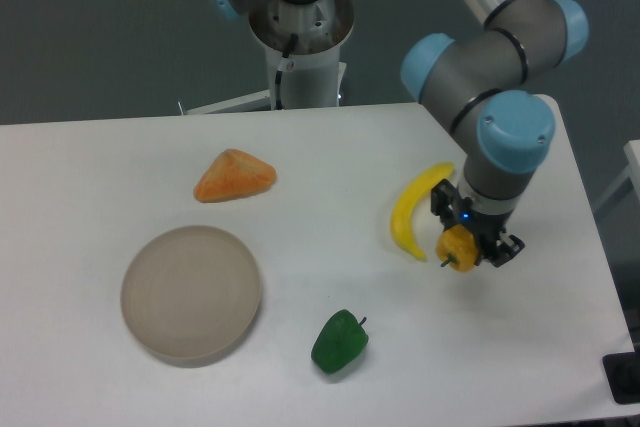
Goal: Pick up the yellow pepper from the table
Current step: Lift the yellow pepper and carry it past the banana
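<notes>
From the fixed camera, my gripper (462, 245) sits over the right part of the table (300, 157), pointing down, with the yellow pepper (458, 248) clamped between my fingers. The pepper's dark stem sticks out to the lower left, so it lies tilted in my grasp. It is off the tabletop, though how far I cannot tell from this angle (my wrist and its grey-and-blue joints hide much of what is around it). A small blue light glows on the gripper body just above the pepper.

Just to the left of the pepper lies the banana (410, 212), long and curved, its upper end reaching toward my wrist; its lower tip looks very near the pepper, though they do not touch.

Lower down, near the front edge, the green pepper (339, 342) rests on its side, well apart from my fingers. The round beige plate (190, 293) sits on the left part of the table, and beyond it lies the orange wedge-shaped piece (234, 175), apart from the plate.

My base column stands behind the far edge of the table.
</notes>
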Controlling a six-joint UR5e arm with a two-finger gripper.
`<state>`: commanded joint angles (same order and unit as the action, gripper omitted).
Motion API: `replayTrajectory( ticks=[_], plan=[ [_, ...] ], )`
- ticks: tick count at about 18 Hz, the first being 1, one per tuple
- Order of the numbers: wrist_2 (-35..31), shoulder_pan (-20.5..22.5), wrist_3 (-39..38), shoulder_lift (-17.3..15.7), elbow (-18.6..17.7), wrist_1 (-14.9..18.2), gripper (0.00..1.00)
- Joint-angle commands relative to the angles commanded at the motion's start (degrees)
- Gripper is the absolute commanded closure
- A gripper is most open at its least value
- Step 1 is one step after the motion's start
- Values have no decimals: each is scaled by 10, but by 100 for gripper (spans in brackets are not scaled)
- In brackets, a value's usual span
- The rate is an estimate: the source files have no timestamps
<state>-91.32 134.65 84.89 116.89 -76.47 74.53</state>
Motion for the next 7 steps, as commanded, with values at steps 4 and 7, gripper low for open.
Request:
replayTrajectory(
  ticks=[4, 7],
  plan=[
    [7, -1, 27, 10, 10, -1, 73],
    [10, -2, 19, 11, 9, -4, 73]
  ],
)
